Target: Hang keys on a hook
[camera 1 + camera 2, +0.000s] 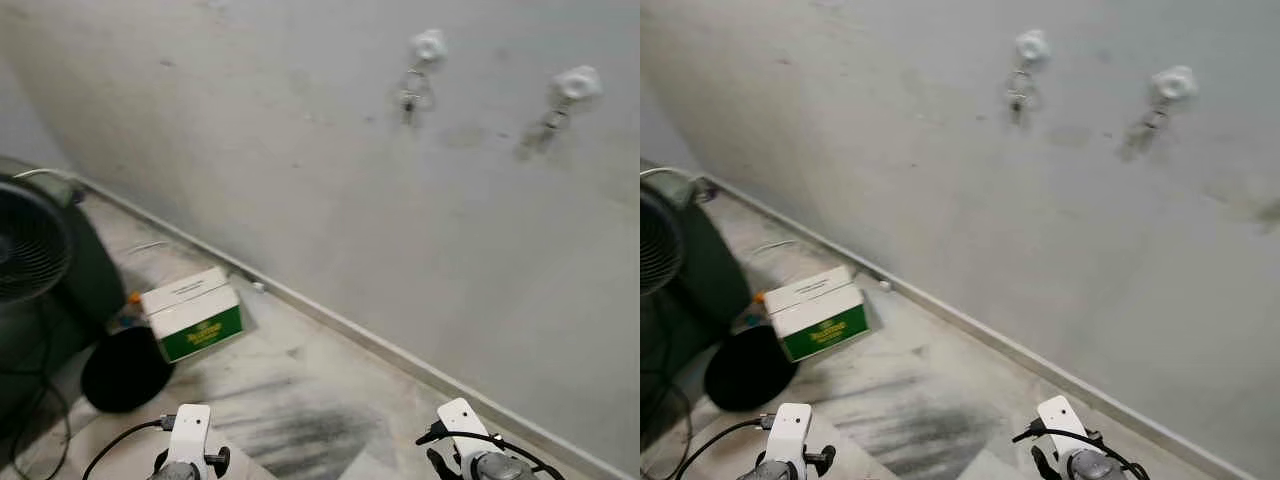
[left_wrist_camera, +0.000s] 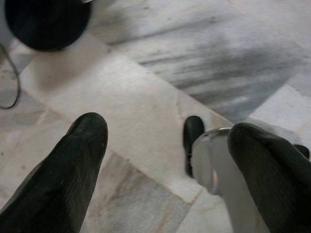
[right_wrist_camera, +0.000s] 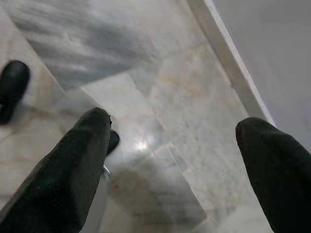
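From the left eye view, two white hooks are stuck high on the grey wall. The left hook (image 1: 428, 44) has a set of keys (image 1: 412, 92) dangling straight down from it, long axis vertical, ring at the top. The right hook (image 1: 578, 82) carries a second bunch of keys (image 1: 548, 124) that looks slanted down toward the robot's left, though it's blurry. Down on the marble floor (image 1: 300, 400) there's a white-and-green box (image 1: 192, 318) near the skirting, a black round base (image 1: 124, 370) just beside it, and a dark fan (image 1: 35, 245) at the far left. Both arms sit low at the bottom edge, so the keys are well above and ahead of either hand.

The right eye view is the same scene shifted a bit; the fan is mostly cut off.

Left wrist view: the left hand (image 2: 167, 160) has its fingers spread apart with nothing between them, pointing at the floor, with the black base at one corner.

Right wrist view: the right hand (image 3: 177, 160) is also spread wide and empty, over marble with the skirting (image 3: 228, 58) and wall beside it.
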You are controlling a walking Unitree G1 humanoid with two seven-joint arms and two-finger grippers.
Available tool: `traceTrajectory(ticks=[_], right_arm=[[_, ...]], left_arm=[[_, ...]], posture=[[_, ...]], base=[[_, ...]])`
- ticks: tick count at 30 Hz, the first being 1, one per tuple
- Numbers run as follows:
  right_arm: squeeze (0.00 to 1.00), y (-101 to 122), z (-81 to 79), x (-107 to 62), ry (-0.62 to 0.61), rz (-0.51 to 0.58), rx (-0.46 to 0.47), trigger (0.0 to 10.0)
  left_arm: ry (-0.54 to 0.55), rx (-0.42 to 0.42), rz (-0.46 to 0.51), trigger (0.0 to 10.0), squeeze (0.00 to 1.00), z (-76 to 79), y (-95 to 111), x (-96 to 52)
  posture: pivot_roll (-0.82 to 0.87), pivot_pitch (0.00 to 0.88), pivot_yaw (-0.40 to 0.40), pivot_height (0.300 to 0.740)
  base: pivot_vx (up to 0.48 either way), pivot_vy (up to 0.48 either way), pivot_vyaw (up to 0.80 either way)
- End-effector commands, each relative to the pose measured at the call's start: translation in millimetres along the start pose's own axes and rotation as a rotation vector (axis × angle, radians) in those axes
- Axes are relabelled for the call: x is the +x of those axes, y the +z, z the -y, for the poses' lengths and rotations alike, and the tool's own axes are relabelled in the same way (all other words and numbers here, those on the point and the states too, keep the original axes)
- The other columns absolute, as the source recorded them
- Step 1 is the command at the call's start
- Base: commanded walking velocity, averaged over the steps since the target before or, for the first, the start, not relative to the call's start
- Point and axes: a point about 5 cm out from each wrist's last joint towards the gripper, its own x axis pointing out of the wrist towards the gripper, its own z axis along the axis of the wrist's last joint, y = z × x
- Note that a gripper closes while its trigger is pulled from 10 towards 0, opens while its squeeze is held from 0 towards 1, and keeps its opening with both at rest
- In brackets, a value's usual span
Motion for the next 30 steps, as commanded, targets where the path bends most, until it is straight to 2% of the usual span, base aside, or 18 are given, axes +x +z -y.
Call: traceTrajectory(ticks=[1, 30], right_arm=[[0.00, 1.1, -1.9, 0.4, 0.009, 0.001, 0.002, 10.0], [0.00, 2.2, -2.6, 0.6, 0.015, 0.002, -0.016, 10.0]], left_arm=[[0.017, 0.011, -0.009, 10.0, 0.00, -5.9, -0.5, -0.3], [0.011, 0.040, -0.007, 10.0, 0.00, -6.1, 1.1, -0.1]], posture=[[0.03, 0.000, 0.003, 0.740], [0.03, 0.000, 0.006, 0.740]], base=[[0.000, 0.420, 0.00], [0.000, 0.469, 0.00]])
